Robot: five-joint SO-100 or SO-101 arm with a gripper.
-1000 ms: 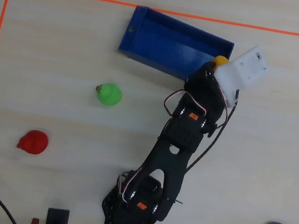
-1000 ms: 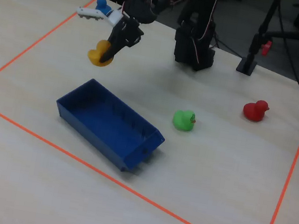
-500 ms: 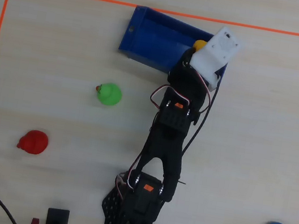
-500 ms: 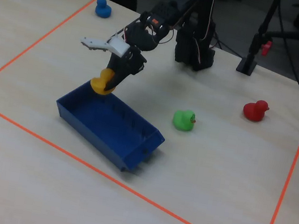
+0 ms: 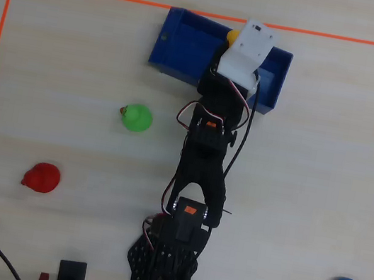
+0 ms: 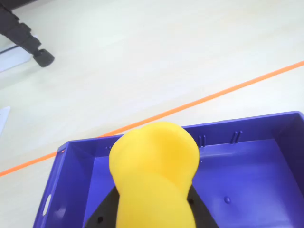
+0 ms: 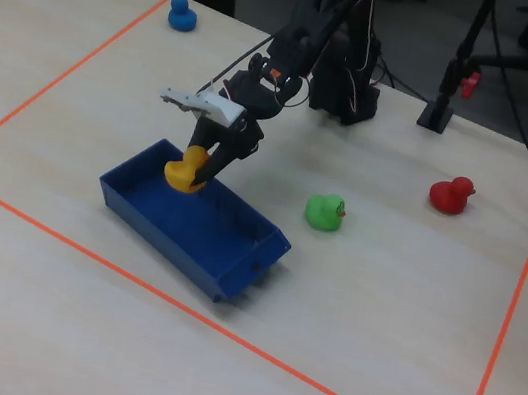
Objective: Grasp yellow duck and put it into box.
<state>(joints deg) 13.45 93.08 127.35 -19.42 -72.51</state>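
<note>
Claw [image 7: 197, 171] clamped on the yellow duck [image 7: 183, 171], smooth rounded rubbery toy, held over the box [image 7: 140, 212]: blue plastic low-walled rectangular tray on pale woodgrain worktop [image 7: 377, 308].

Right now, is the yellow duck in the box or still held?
Held: the gripper is shut on the yellow duck, which hangs over the box, not resting on its floor.

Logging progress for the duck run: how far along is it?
Done: the yellow duck is picked up, shut in the claw. In hand: it hangs over the box, above the floor in the wrist view. Left: release it inside. The green duck sits outside.
</note>
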